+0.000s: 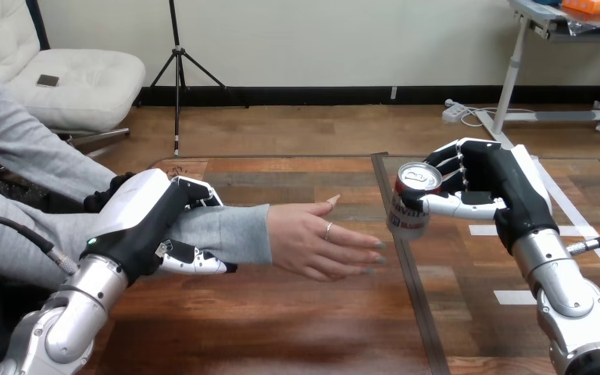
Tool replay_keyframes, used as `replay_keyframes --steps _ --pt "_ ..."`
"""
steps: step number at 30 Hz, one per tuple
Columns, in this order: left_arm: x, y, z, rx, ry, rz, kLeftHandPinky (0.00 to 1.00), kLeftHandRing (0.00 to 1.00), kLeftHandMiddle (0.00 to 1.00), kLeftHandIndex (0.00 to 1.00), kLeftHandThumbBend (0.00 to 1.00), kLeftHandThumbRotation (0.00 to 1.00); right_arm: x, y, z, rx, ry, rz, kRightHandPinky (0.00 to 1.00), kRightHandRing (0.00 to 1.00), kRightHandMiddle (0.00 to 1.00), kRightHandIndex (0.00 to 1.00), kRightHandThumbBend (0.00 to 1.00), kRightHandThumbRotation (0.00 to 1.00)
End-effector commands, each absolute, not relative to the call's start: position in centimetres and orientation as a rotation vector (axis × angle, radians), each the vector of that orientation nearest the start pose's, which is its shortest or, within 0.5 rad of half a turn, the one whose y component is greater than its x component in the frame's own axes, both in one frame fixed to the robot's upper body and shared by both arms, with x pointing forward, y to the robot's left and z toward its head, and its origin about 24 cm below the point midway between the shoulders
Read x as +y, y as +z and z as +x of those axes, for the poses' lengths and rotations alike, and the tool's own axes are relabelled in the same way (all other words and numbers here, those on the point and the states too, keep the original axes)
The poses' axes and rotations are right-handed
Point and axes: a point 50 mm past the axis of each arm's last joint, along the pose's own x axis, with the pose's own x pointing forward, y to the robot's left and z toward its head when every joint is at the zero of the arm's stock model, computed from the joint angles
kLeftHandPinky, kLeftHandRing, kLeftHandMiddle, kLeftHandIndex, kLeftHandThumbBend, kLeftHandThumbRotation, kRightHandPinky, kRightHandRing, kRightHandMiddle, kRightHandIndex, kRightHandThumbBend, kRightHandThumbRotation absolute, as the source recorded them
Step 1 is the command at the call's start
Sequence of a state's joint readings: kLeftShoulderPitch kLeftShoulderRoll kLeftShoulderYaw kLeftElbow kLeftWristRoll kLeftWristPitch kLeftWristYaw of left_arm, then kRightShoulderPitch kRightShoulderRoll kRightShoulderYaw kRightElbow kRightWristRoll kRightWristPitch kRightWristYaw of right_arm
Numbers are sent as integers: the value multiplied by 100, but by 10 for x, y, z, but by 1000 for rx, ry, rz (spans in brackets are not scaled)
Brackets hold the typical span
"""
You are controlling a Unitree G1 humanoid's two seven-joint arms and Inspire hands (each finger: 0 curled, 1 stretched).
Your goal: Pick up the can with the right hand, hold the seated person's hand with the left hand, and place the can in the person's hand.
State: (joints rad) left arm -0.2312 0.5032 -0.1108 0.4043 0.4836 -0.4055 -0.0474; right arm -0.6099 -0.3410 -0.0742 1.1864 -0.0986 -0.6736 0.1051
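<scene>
left hand, right hand, one can

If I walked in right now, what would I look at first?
Probably the right robot hand gripping a can at the view's right. Next, the person's hand is stretched out open toward it in the middle, and the left robot hand is curled round the person's forearm at the left.

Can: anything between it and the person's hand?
Nothing visible. The can, gripped by the right hand, is just beyond the fingertips of the open person's hand. The left hand is curled round the person's forearm, clear of the path.
</scene>
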Motion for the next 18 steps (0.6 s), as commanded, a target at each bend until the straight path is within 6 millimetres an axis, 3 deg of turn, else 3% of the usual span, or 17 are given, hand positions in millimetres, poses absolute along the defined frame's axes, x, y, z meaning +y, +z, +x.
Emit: replay_keyframes --steps 1,10,13,18 --pt "205 89 308 -316 -239 963 32 36 42 43 68 0 -206 83 357 -285 115 -378 33 36 41 45 71 0" --pt "205 89 308 -317 -239 960 32 36 42 43 68 0 -198 82 358 -287 125 -377 33 36 41 45 71 0" --pt "205 89 309 -316 -244 955 33 36 42 43 68 0 -183 81 359 -289 171 -328 35 37 42 45 70 0" --pt "205 89 310 -312 -244 954 33 36 42 43 68 0 -175 83 358 -320 199 -356 35 37 42 45 70 0"
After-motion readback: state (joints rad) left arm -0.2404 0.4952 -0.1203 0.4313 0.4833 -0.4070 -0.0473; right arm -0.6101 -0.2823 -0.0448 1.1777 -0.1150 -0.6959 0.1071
